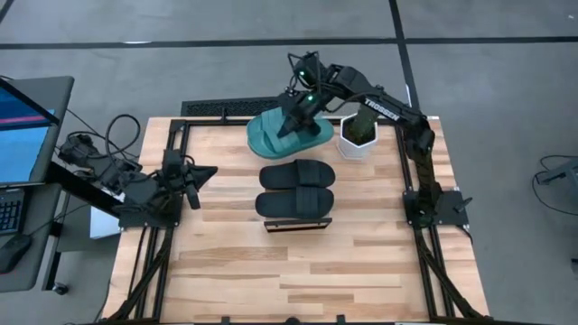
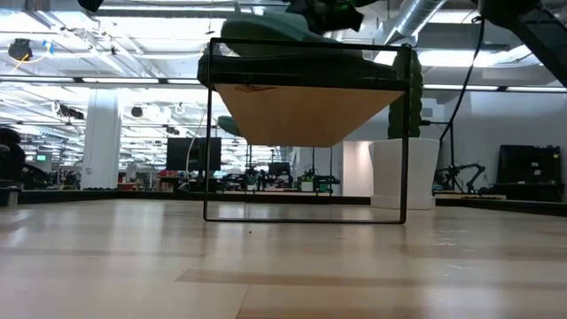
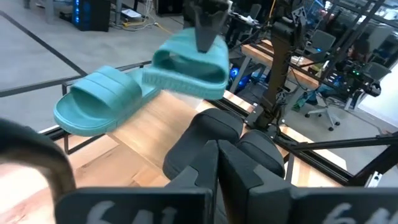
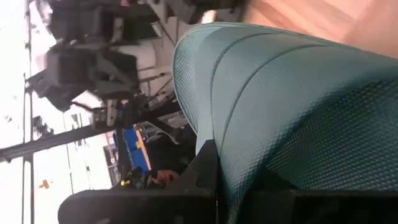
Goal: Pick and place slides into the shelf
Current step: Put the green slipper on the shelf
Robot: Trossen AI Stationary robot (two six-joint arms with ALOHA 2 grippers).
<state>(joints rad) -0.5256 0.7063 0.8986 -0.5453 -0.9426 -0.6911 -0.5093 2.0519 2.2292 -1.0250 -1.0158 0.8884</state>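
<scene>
We count two black slides (image 1: 295, 189) on the shelf (image 1: 298, 222), long axes left-right | two teal slides (image 1: 291, 135) | right gripper (image 1: 291, 125) clamps one teal strap | left gripper (image 1: 209, 171) closed, empty

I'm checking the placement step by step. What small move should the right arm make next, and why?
Probably carry the teal slide toward the shelf. The right gripper is shut on its strap, holding it tilted above the other teal slide, and the two black slides already sit on the shelf.

Even overhead light; blurred wrist views
</scene>
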